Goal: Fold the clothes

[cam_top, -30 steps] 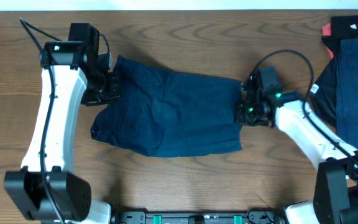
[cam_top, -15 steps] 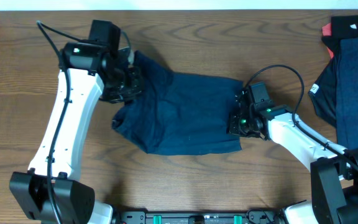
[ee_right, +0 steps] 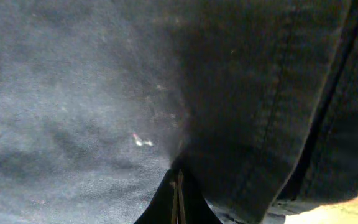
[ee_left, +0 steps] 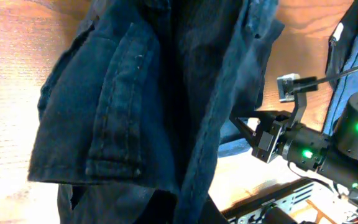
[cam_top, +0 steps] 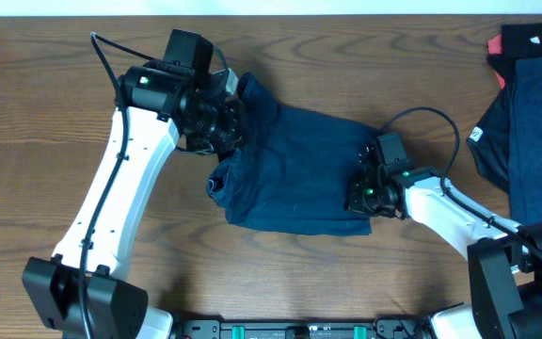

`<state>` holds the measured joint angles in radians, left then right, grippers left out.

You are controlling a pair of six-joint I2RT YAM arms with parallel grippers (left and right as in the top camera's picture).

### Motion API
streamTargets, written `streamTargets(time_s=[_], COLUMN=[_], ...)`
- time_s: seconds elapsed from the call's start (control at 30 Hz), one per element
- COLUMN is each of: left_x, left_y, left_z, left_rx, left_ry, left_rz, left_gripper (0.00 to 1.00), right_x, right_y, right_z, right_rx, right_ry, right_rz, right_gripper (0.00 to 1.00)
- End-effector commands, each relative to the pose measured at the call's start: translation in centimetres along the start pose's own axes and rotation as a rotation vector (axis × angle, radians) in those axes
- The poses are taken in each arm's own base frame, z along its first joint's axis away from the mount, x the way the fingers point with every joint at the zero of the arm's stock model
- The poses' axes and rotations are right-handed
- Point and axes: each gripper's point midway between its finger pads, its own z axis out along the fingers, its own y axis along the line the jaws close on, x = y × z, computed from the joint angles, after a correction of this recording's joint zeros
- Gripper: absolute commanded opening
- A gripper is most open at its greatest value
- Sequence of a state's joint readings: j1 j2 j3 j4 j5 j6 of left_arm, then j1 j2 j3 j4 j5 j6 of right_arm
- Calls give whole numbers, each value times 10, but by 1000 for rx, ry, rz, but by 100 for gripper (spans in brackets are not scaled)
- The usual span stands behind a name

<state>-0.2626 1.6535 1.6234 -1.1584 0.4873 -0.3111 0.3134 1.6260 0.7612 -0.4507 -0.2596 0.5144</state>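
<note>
A dark navy pair of trousers (cam_top: 299,174) lies mid-table, its left end lifted and bunched. My left gripper (cam_top: 230,118) is shut on that raised end; in the left wrist view the cloth (ee_left: 148,93) hangs in folds and hides most of the fingers (ee_left: 188,208). My right gripper (cam_top: 356,196) is at the trousers' right edge. In the right wrist view its fingertips (ee_right: 178,186) are pressed together, resting on the cloth beside a fold. More clothes lie far right: a navy piece (cam_top: 534,122) with a small white label (cam_top: 475,135).
A black and red piece (cam_top: 534,42) lies at the back right corner beside the navy pile. The right arm (ee_left: 309,149) shows in the left wrist view, close to the hanging cloth. Bare wooden table (cam_top: 26,113) spreads to the left and front.
My left gripper has carried the trousers' left end up and to the right, shortening the spread cloth. My right gripper has shifted slightly left and toward the front along the right edge.
</note>
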Motion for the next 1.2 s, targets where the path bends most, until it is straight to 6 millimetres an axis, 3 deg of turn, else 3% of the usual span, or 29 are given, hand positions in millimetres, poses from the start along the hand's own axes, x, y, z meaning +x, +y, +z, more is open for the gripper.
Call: streamTargets(time_s=[0.0, 0.37, 0.77, 0.97, 1.07, 1.17], left_x=[0, -4, 7, 11, 10, 9], left_y=[-12, 20, 98, 117, 128, 135], left_z=[-23, -79, -101, -110, -116, -120], left_rx=[34, -109, -407, -462, -503, -515], left_ry=[-64, -267, -263, -251, -263, -269], left_rz=[22, -35, -178, -193, -204, -218], left_gripper=[6, 6, 6, 6, 6, 6], right_x=[5, 9, 8, -2, -13, -26], right_y=[-7, -3, 6, 20, 30, 38], right_z=[3, 6, 5, -6, -22, -46], right_rx=[32, 21, -21, -56, -60, -39], right_ry=[-5, 1, 6, -8, -33, -64], right_rz=[21, 19, 13, -18, -88, -122], right_gripper=[1, 1, 1, 2, 13, 45])
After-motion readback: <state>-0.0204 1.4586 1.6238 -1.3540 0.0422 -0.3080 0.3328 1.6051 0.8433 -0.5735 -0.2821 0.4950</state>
